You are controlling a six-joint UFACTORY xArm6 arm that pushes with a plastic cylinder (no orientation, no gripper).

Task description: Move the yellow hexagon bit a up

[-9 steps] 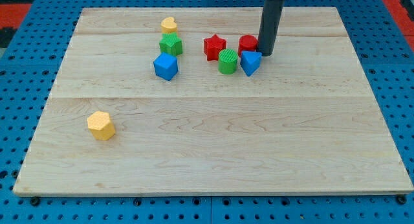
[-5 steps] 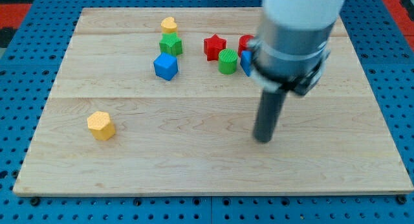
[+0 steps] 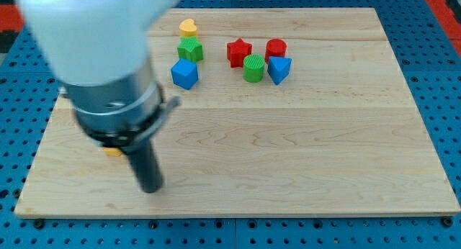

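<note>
The yellow hexagon point(image 3: 112, 152) lies near the board's lower left; the arm's body covers most of it and only a sliver shows. My tip point(image 3: 150, 189) rests on the board just below and to the right of that hexagon, near the view's bottom edge. The arm's blurred grey and white body fills the view's upper left.
Near the view's top lie a yellow heart point(image 3: 188, 27), a green block point(image 3: 190, 50), a blue cube point(image 3: 184, 74), a red star point(image 3: 238, 52), a green cylinder point(image 3: 253, 68), a red cylinder point(image 3: 276, 49) and a blue triangular block point(image 3: 279, 69). The wooden board point(image 3: 302, 155) sits on a blue pegboard.
My tip has swept from the view's top right, beside the blue triangular block, down across the middle to the lower left by the yellow hexagon. The blocks have not moved.
</note>
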